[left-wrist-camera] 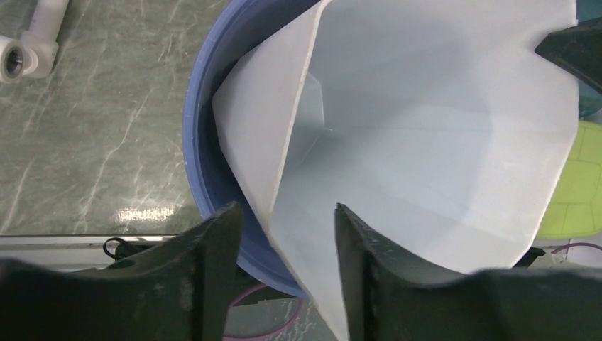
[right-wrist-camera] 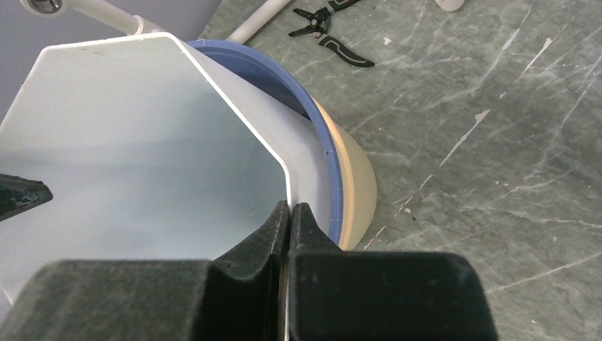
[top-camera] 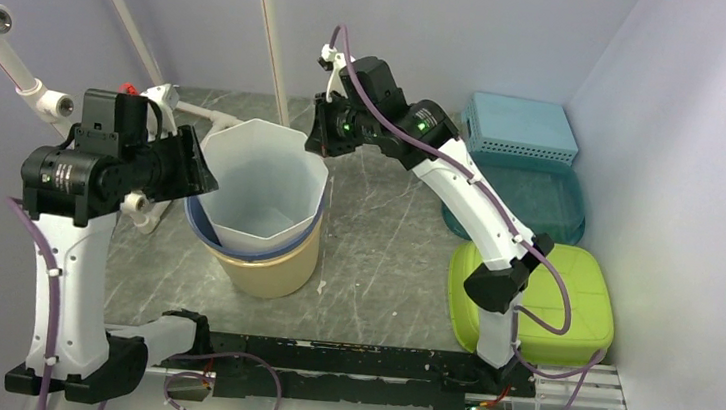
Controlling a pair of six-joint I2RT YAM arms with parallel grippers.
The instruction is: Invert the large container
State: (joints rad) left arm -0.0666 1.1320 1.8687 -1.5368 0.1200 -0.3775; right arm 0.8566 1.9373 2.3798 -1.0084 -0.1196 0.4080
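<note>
A large white faceted container (top-camera: 261, 180) stands upright, nested in a tan bucket (top-camera: 272, 272) with a blue rim (top-camera: 198, 224). My right gripper (top-camera: 317, 140) is at the container's far right rim. In the right wrist view it (right-wrist-camera: 289, 206) is shut on the thin white wall (right-wrist-camera: 142, 142), one jaw inside and one outside. My left gripper (top-camera: 197, 164) is at the near left rim. In the left wrist view it (left-wrist-camera: 287, 209) is open, its jaws straddling the white wall (left-wrist-camera: 426, 142), with the blue rim (left-wrist-camera: 206, 142) beside the outer finger (left-wrist-camera: 213, 249).
A lime green tub (top-camera: 572, 285) lies at the right. A teal basket (top-camera: 531, 196) and a light blue box (top-camera: 519, 128) are behind it. Black pliers (right-wrist-camera: 334, 39) lie on the table behind the bucket. White pipe fittings (top-camera: 197, 109) lie at the back left.
</note>
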